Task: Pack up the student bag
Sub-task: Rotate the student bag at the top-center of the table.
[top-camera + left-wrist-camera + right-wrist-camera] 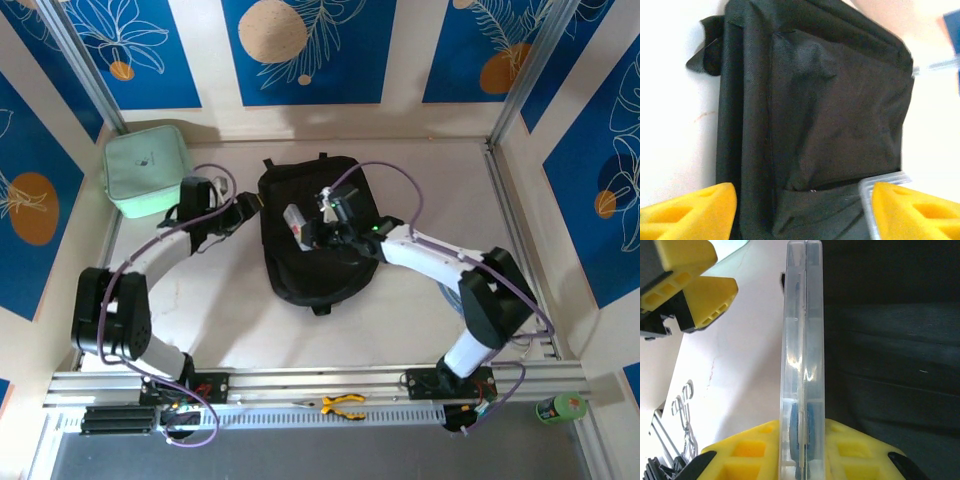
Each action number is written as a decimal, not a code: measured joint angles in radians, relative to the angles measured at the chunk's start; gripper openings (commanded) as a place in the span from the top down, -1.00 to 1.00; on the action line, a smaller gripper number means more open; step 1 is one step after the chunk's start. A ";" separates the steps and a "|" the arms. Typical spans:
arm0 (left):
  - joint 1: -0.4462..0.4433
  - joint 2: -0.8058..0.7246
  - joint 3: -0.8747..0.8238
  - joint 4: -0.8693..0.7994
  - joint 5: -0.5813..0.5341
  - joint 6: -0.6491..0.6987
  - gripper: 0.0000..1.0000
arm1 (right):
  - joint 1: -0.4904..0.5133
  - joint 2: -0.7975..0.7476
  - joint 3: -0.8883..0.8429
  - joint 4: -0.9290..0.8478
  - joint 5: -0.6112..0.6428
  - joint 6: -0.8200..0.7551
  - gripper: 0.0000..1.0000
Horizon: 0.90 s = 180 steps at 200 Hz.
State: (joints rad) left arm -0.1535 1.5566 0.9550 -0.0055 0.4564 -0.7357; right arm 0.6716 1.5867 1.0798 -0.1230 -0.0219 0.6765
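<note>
Holding: right jaws clamped on clear flat plastic case (802,340) over large black fabric backpack (310,270), frame centre; left jaws apart. Risk: case catching fabric, twisting loose.

top view | we see the student bag (300,270) lying flat, centre | our left gripper (250,207) at its left edge | our right gripper (312,228) above it — pale flat case (294,220) at its tip | mint-green case (145,170) far left

Cream walls (205,60) with blue leaf-patterned panels (340,70) from 9 round to 3 o'clock. Pale tabletop (460,190) at centre. Metal rail (320,380) at 6 o'clock.
</note>
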 measured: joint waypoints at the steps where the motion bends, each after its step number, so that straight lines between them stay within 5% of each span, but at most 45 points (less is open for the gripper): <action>1: 0.000 0.005 0.005 -0.002 0.003 0.006 -0.20 | -0.003 -0.004 -0.003 -0.001 0.000 0.000 0.73; 99: 0.000 0.373 0.246 -0.085 0.069 0.110 0.54 | -0.140 -0.124 -0.127 -0.138 0.050 0.103 0.74; 123: 0.000 0.397 0.244 -0.068 0.101 0.090 1.00 | -0.167 -0.117 -0.127 -0.154 0.040 0.118 0.74; 180: -0.012 0.262 -0.014 0.111 0.138 -0.006 1.00 | -0.255 -0.002 -0.046 -0.152 -0.060 0.075 0.76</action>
State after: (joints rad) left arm -0.1658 1.8187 0.9409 0.1059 0.5941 -0.7422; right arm 0.4164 1.5845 1.0336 -0.2752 -0.0814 0.7513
